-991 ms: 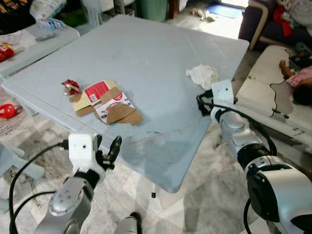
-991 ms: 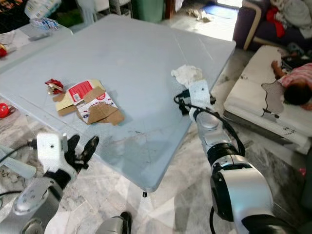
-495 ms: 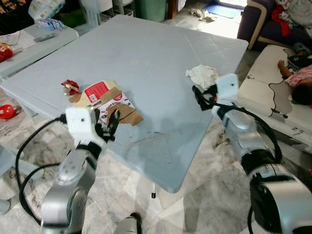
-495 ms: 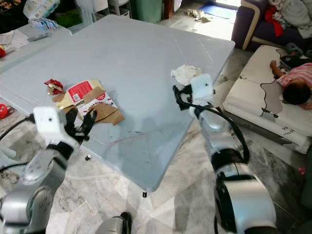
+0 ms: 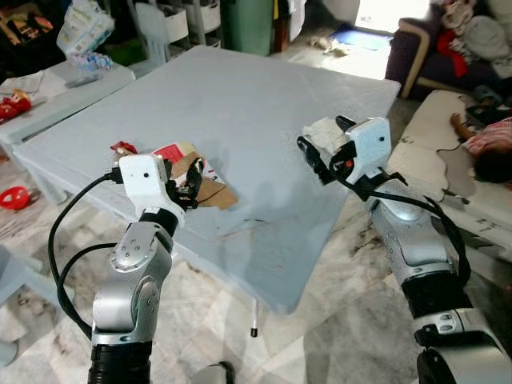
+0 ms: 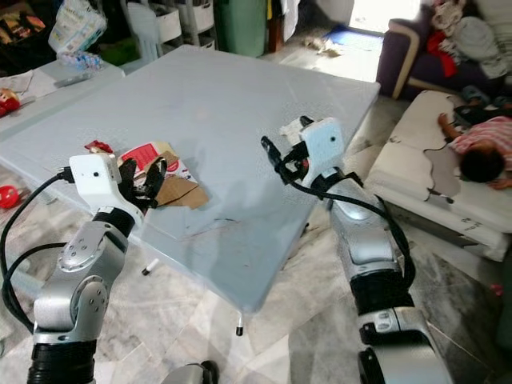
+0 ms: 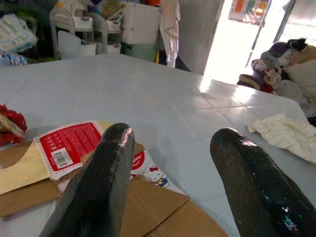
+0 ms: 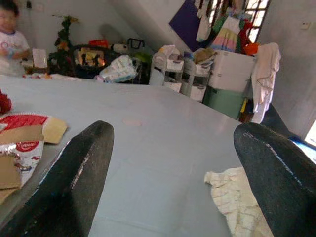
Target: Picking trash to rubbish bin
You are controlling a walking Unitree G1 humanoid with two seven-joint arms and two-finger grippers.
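Observation:
A flattened cardboard box (image 5: pixel 192 174) with a red label lies near the front left edge of the grey table (image 5: pixel 240 88). A red wrapper (image 5: pixel 122 148) lies beside it. My left gripper (image 5: pixel 186 186) hovers open just short of the cardboard (image 7: pixel 74 163), nothing between its fingers (image 7: pixel 103 168). A crumpled white tissue (image 5: pixel 322 131) lies near the table's right edge. My right gripper (image 5: pixel 322 150) is open and raised over that edge, with the tissue (image 8: pixel 237 197) on the table just ahead of it.
A second table (image 5: pixel 56 88) with clutter stands at the left, a red object (image 5: pixel 12 196) on the floor below it. A green bin (image 5: pixel 248 24) stands beyond the table. A person (image 5: pixel 488 136) lies on a mattress at the right.
Both arms have risen. The left gripper came up from near the table's edge to the cardboard; the right gripper lifted from beside the edge to the tissue. The camera shifted too.

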